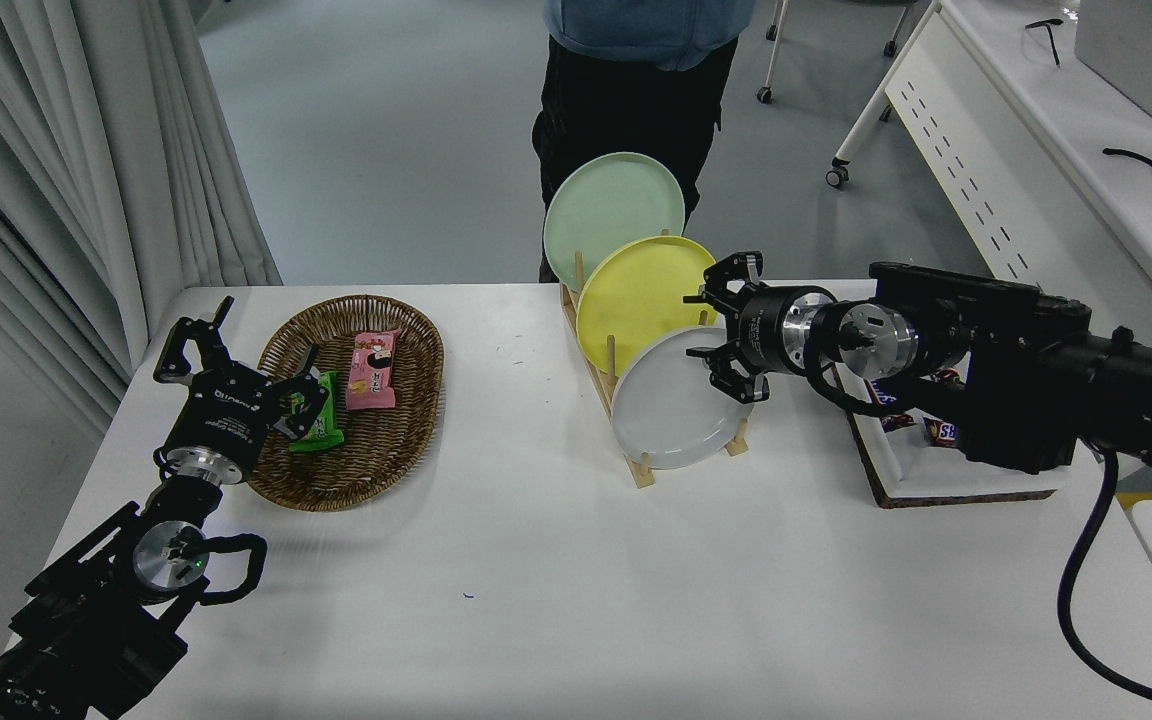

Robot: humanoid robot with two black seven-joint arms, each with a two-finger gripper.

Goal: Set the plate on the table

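Note:
The light-grey plate stands tilted in the front slot of a wooden rack on the white table. Behind it stand a yellow plate and a pale green plate. My right gripper is open at the grey plate's upper right rim, its fingers spread above and below that edge, holding nothing. My left gripper is parked at the lower left, open, next to the basket.
A wicker basket with a green and a pink snack bar sits at the left. A cork-edged tray with candy bars lies under my right arm. A person stands at the far side behind the rack.

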